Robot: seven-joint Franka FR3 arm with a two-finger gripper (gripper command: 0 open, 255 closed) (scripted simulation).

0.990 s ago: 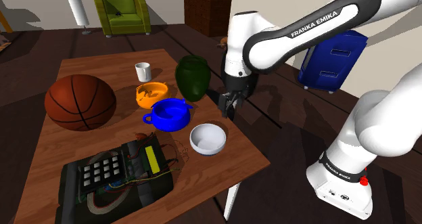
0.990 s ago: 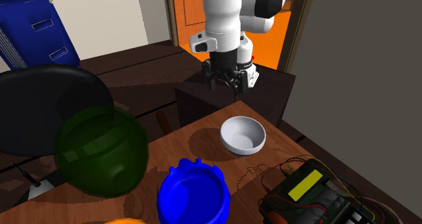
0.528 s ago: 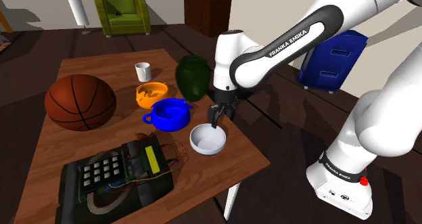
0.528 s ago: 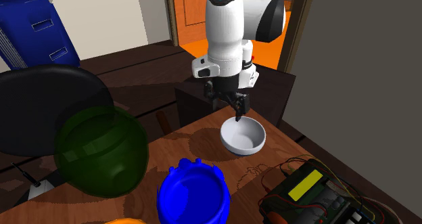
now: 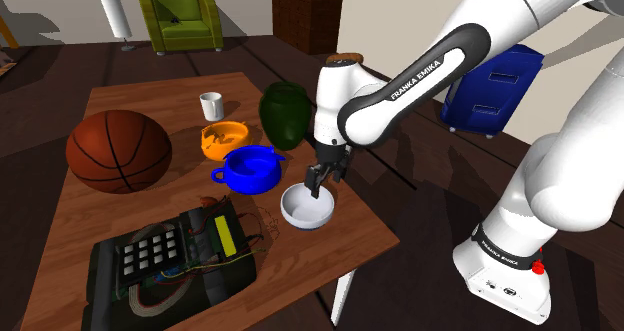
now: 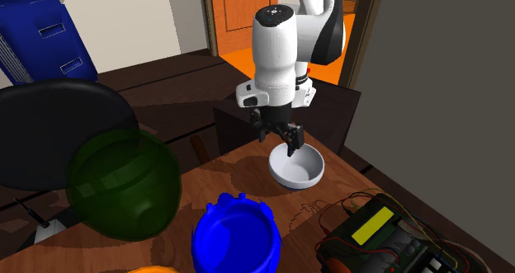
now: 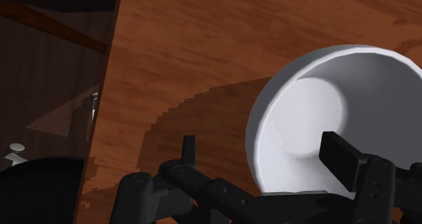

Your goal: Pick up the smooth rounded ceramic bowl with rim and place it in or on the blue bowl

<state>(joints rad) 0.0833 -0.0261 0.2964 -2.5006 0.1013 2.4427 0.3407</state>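
Grasp is not made yet. The gripper (image 5: 317, 183) hangs at the white bowl (image 5: 307, 211), jaws apart, one finger inside its rim and one outside. The bowl rests on the table (image 5: 150, 94), just right of the blue bowl (image 5: 250, 169) in the shoulder view. Closing, lifting and placing remain.

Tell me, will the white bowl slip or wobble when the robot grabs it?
Probably stiff: the white bowl has a thick, even rim. Its smooth wall might slip. The open gripper straddles one side of the rim, so lifted there it would likely tilt.
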